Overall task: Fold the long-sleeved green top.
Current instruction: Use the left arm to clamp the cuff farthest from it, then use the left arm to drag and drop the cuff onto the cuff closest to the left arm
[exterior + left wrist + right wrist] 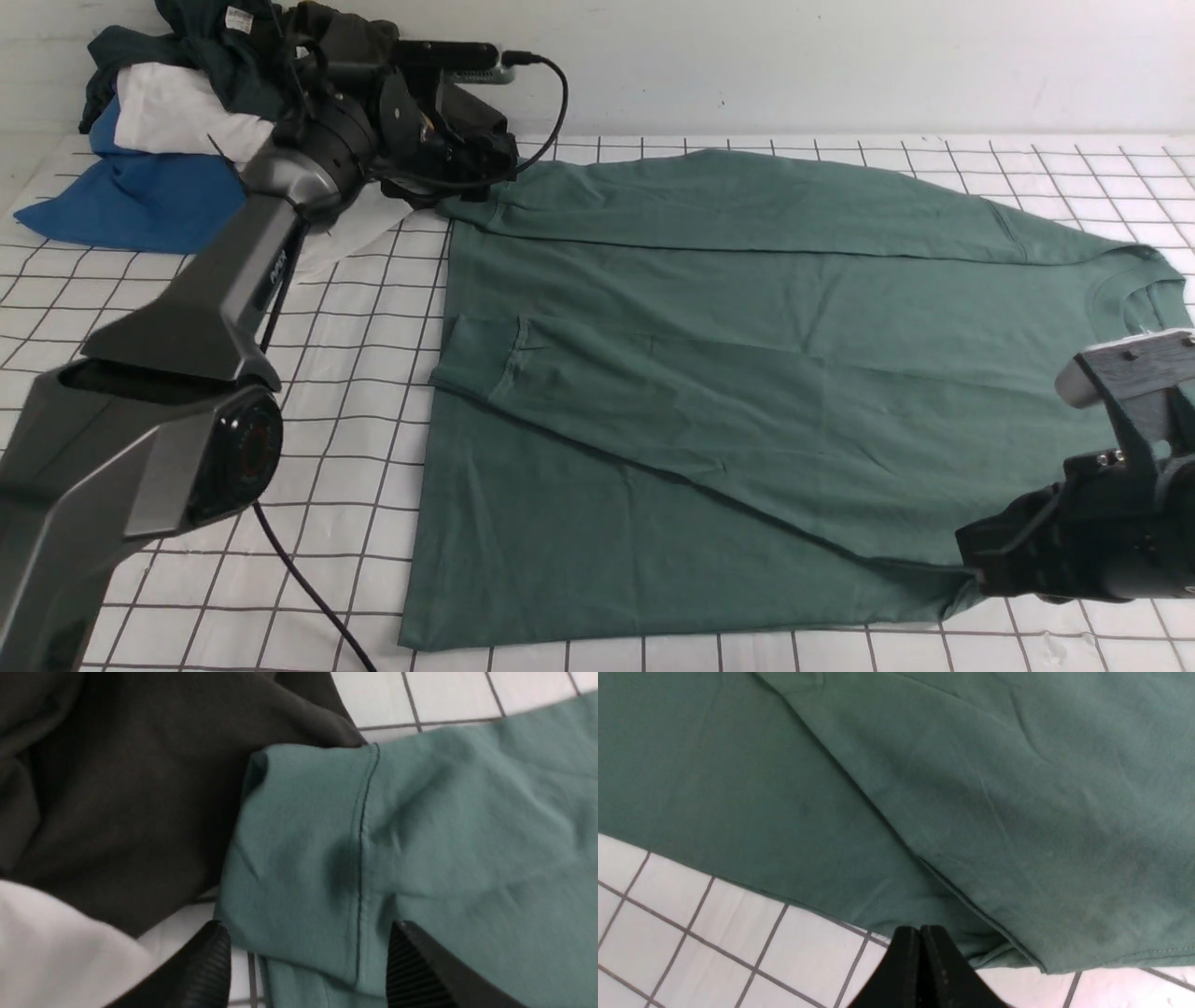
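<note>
The green long-sleeved top (pixel 709 373) lies flat on the gridded table (pixel 355 392), its neck (pixel 1134 280) at the right. Both sleeves are folded across the body; one cuff (pixel 485 350) rests mid-left. My left gripper (pixel 471 182) hovers at the top's far left corner. In the left wrist view it (pixel 308 938) is open, its ribbed pads either side of the other sleeve's cuff (pixel 299 849) and not touching it. My right gripper (pixel 971 560) sits at the top's near right edge. Seen from the right wrist it (pixel 920 931) is shut, its tip at the fabric (pixel 971 788) edge with nothing visibly between the jaws.
A heap of clothes sits at the far left: a dark teal garment (pixel 201 47), white cloth (pixel 177 112) and blue cloth (pixel 140 201). A dark olive-black garment (pixel 121 779) lies right beside the cuff. A black cable (pixel 299 569) trails along the left arm. The wall runs behind.
</note>
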